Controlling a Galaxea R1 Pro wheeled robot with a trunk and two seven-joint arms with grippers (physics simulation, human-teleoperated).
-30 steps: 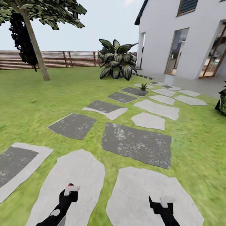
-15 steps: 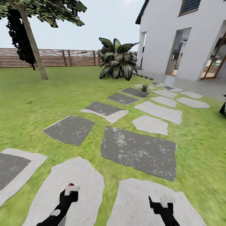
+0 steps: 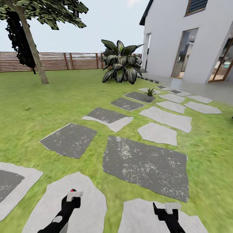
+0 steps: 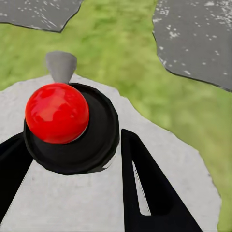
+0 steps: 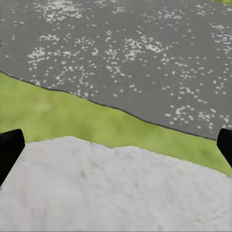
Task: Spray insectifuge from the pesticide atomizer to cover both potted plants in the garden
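Camera: advancing along stepping stones; potted plant nearing.
Left gripper: pinching pesticide atomizer.
Right gripper: spread.

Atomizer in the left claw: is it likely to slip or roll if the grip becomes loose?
The atomizer is probably rigid and light, since it sits small between the fingers of the left claw. Its round body and glossy red top suggest it could slip. If dropped, it might roll on the flat stone.

Stepping stones crossing lawn, potted plant on far stone, bush behind, fence beyond, house right
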